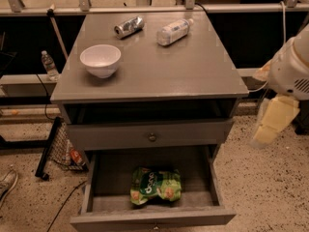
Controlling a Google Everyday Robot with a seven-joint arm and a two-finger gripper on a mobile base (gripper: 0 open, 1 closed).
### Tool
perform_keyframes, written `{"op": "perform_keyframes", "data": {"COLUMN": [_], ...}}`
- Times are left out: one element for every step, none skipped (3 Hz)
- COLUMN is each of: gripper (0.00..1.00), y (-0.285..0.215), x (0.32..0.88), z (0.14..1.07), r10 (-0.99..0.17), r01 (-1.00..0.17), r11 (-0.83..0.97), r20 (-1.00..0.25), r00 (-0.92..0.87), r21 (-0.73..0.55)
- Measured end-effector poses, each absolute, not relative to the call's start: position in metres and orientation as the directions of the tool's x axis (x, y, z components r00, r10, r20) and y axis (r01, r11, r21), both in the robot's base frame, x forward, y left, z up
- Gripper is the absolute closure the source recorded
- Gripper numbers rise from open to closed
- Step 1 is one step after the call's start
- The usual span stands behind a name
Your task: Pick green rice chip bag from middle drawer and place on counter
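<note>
lying sideways in the middle drawer [91,187], the green rice chip bag [155,186] sits down-left of the gripper [270,127]; the open jaws grip nothing.

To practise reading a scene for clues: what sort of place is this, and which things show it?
Probably a robot test lab, not a home: a grey cabinet stands on speckled floor with a loose cable, a metal rail runs behind, and the robot's gripper hangs right of the cabinet.

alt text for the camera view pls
A green rice chip bag lies in the open middle drawer of a grey cabinet. The gripper hangs off to the right, clear of the counter, which holds a white bowl, a can and a plastic bottle.
</note>
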State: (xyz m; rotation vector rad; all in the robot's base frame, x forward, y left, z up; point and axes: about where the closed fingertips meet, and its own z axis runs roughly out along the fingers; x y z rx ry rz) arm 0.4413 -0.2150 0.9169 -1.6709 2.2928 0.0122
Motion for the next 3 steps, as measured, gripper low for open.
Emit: {"op": "perform_keyframes", "data": {"gripper": [0.00,0.00,0.00], "y": [-0.211,-0.202,-0.202], "x": [0.439,0.429,0.429], "z": [0.869,0.813,0.810], "r10": [-0.905,-0.871,-0.868], "r01": [-0.931,-0.921,-0.920], "r11": [0.355,0.389,0.391], "r20": [-0.281,-0.318,-0.323], "r00": [-0.319,-0.375,-0.377], "r21": [-0.089,0.022,0.022]}}
